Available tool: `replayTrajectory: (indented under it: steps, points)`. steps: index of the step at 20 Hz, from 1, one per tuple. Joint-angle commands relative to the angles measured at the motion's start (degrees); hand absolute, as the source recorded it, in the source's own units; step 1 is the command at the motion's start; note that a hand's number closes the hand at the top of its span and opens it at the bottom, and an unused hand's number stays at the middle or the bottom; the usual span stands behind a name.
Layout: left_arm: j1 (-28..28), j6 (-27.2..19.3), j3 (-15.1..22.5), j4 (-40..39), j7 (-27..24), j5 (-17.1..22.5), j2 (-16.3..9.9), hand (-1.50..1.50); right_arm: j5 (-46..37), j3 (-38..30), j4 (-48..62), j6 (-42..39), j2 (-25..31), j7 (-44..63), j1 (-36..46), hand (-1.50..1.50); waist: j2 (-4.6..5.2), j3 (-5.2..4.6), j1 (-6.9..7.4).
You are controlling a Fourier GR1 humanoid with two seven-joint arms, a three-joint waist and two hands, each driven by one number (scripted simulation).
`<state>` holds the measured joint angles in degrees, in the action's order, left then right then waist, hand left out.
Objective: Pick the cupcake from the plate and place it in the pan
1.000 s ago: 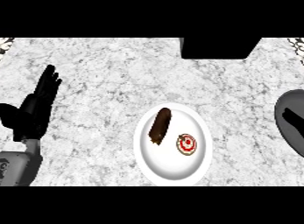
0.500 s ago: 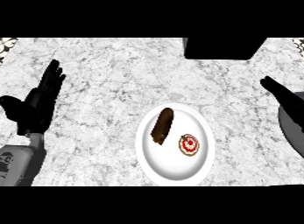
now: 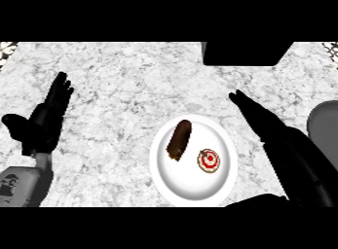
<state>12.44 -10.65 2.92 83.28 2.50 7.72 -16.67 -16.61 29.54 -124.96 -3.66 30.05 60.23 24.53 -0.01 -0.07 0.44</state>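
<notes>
The right hand (image 3: 286, 146) has its fingers straight and together, holding nothing. It has come in from the right edge since a moment ago, so the reach has begun. The cupcake (image 3: 209, 160) lies just left of them on the plate (image 3: 193, 187), beside a brown pastry (image 3: 179, 140). The pan (image 3: 335, 127) is behind the hand. The left hand (image 3: 43, 121) rests open, far left.

Pan (image 3: 332, 127) cut off by right edge, partly hidden behind right hand (image 3: 290, 146); black box (image 3: 245, 52) cropped at top.

My hands (image 3: 42, 121) are black over a grey-veined white marble counter (image 3: 128, 78). The plate (image 3: 189, 187) is white, the cupcake (image 3: 209, 160) red-and-white, the pan (image 3: 333, 126) dark grey.
</notes>
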Motion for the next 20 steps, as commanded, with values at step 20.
replayTrajectory:
  steps: [20]
  points:
    - [1.4, 0.7, -1.77, 1.07, 2.21, -4.23, 3.17, 0.0, -7.79, 0.01, 14.02, -8.35, -11.61, -2.81, -7.14, -1.5, 0.0, 0.07, -0.35]
